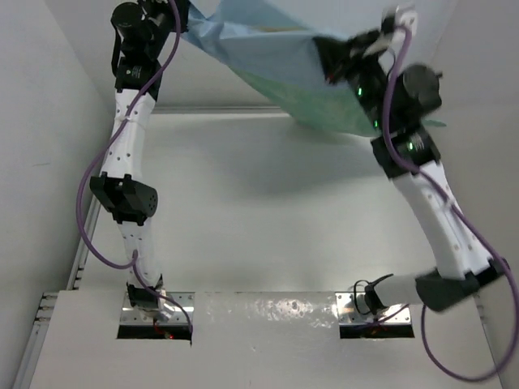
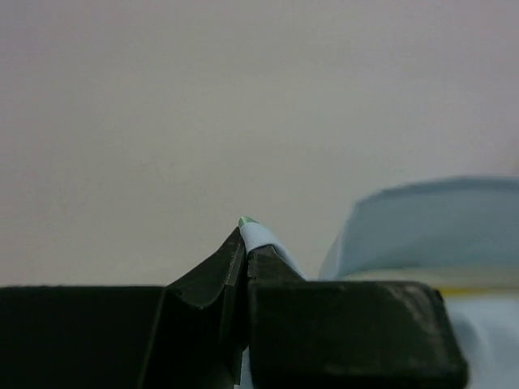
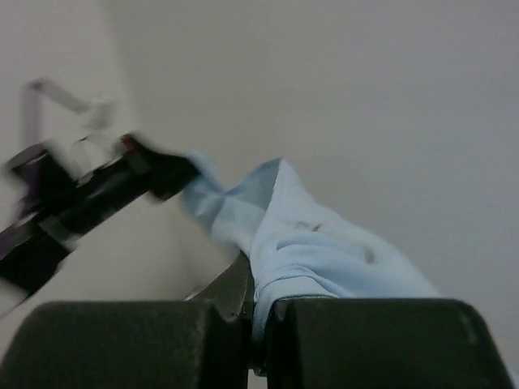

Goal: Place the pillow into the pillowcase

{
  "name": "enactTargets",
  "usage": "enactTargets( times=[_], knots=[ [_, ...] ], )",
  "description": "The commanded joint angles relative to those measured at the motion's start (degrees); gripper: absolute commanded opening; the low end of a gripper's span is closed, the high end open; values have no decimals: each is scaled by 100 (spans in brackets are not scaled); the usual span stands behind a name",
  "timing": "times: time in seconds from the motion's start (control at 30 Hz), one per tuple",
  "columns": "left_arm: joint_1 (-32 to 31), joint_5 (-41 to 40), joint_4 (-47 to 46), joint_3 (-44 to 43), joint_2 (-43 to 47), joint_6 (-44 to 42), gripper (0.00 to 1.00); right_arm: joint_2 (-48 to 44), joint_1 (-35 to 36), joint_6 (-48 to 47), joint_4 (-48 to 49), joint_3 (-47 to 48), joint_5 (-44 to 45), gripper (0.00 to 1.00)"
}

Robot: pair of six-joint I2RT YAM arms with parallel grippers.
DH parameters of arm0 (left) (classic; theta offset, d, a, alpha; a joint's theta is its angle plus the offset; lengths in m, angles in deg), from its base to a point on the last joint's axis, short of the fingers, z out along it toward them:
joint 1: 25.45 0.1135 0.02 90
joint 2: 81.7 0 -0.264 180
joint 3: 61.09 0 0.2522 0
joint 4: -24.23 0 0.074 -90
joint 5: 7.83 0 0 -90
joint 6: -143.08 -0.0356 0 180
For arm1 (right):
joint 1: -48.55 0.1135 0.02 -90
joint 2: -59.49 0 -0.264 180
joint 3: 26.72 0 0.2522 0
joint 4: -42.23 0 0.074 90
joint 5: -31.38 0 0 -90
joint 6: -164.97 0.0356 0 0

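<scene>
The pillowcase (image 1: 259,44) hangs high above the table, stretched between both raised arms. Its light blue face is up and a sea-green part (image 1: 328,109) sags on the right. My left gripper (image 1: 174,18) is shut on its left corner, and blue cloth shows between the fingertips in the left wrist view (image 2: 246,241). My right gripper (image 1: 334,58) is shut on the bunched right edge (image 3: 324,251), pinched at the jaws (image 3: 253,285). The pillow does not show in the top view. A cream strip with a yellow line (image 2: 474,285) under the blue cloth could be its side.
The white table (image 1: 268,235) lies below the hanging cloth, with white walls at the left (image 1: 40,162) and back. Metal base plates (image 1: 158,312) sit at the near edge. The left arm appears blurred in the right wrist view (image 3: 89,190).
</scene>
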Motion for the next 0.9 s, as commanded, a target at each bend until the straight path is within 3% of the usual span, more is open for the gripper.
enactTargets(
  times=[0.0,0.07,0.17,0.2,0.27,0.3,0.37,0.47,0.57,0.6,0.63,0.67,0.7,0.73,0.77,0.8,0.87],
  knots=[
    [71,-450,-19,252,201,-546,0,-1242,708,-528,1061,-1912,-257,0],
    [106,-538,271,814,306,-1073,0,-1516,1402,-290,1316,-3158,-317,3],
    [324,-487,622,1562,386,-1602,0,-1280,2465,-859,697,-3666,-1308,48],
    [422,-486,893,1738,377,-1777,4,-1140,3016,-1496,379,-3562,-1964,97],
    [824,-644,1202,1809,237,-1831,21,-525,3520,-2089,-1122,-2733,-1997,99],
    [992,-723,1395,1775,167,-1831,47,-305,3705,-2205,-1492,-2396,-1892,99],
    [1465,-906,2001,1652,-122,-1822,72,195,3918,-2189,-2110,-1746,-1891,99],
    [2012,-1223,3222,1143,-484,-1866,79,400,3918,-1978,-2112,-1513,-1935,99],
    [2434,-1190,4225,1717,-309,-2102,74,417,3892,-1934,-1857,-1627,-1473,97],
    [2496,-1146,4540,2052,-178,-2199,68,470,3779,-1933,-1848,-1636,-1339,84],
    [2575,-1058,4656,2430,232,-2313,60,548,3656,-1707,-1883,-1576,-1233,61],
    [2585,-805,4658,2921,506,-2402,44,802,3489,-1514,-1909,-1514,-1119,7],
    [2593,-602,4484,4013,770,-2542,40,961,3070,-885,-1918,-1444,-1013,2],
    [2559,-305,4395,4512,1295,-2656,39,1154,2865,-609,-1935,-1321,-977,5],
    [2523,281,4316,5265,1500,-2840,42,1565,2689,-415,-1979,-1259,-934,41],
    [2453,461,4289,5542,1633,-2885,45,1786,2531,-387,-2040,-1145,-829,60],
    [2059,542,4218,6060,1906,-2930,55,2226,2529,-518,-2182,-768,-478,76]
  ],
)
